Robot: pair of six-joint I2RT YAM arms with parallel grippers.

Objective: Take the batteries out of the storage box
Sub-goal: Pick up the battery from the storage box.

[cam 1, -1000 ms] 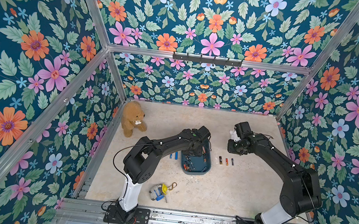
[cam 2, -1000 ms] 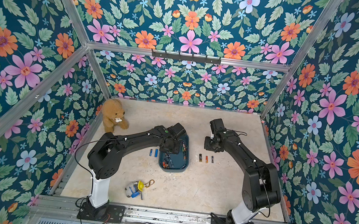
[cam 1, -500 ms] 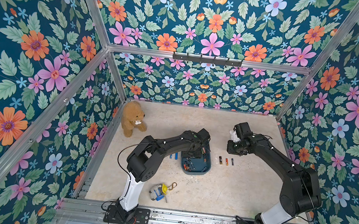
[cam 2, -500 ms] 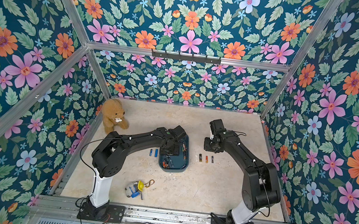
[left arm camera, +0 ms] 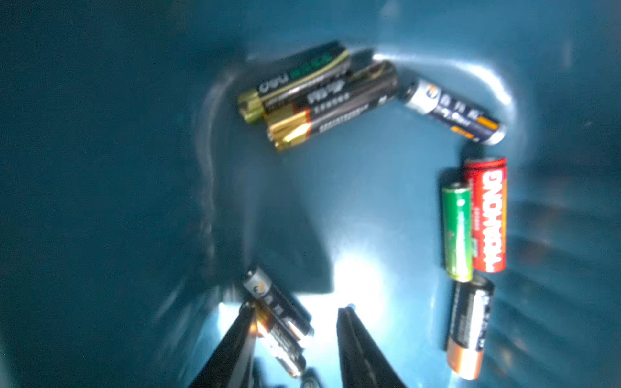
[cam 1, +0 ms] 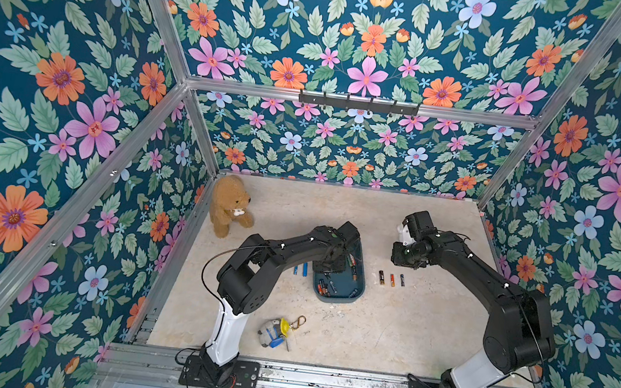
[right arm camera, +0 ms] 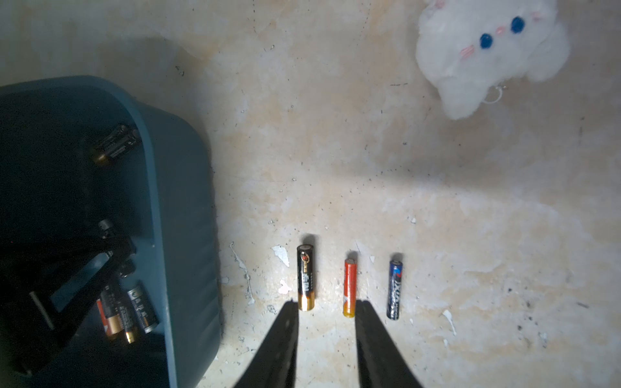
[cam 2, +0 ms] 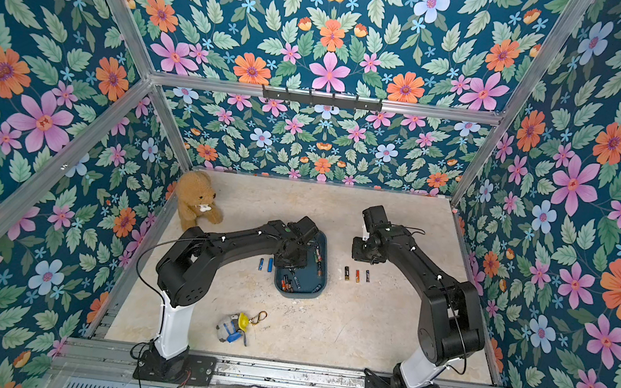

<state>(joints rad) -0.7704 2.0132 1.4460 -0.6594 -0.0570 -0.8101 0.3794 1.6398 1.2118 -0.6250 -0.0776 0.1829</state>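
The teal storage box (cam 1: 359, 289) (cam 2: 320, 285) lies mid-table with several batteries (cam 1: 326, 285) inside. My left gripper (cam 1: 326, 265) reaches down into it. In the left wrist view it (left arm camera: 297, 307) is open, and two black batteries (left arm camera: 279, 312) lie between the fingers against one of them. More batteries rest along the wall, among them a green one (left arm camera: 457, 231) and a red one (left arm camera: 489, 215). Three batteries (cam 1: 391, 279) lie on the table right of the box, two blue ones (cam 1: 301, 269) left of it. My right gripper (right arm camera: 326, 304) hovers open and empty beside the black-gold battery (right arm camera: 306, 282).
A brown teddy bear (cam 1: 229, 205) sits at the back left. A small toy with a keyring (cam 1: 276, 331) lies near the front. A white plush (right arm camera: 487, 50) lies under my right arm, behind the three batteries. Floral walls enclose the table.
My left gripper's jaws have narrowed inside the storage box, around the two black batteries. The right arm has not moved.
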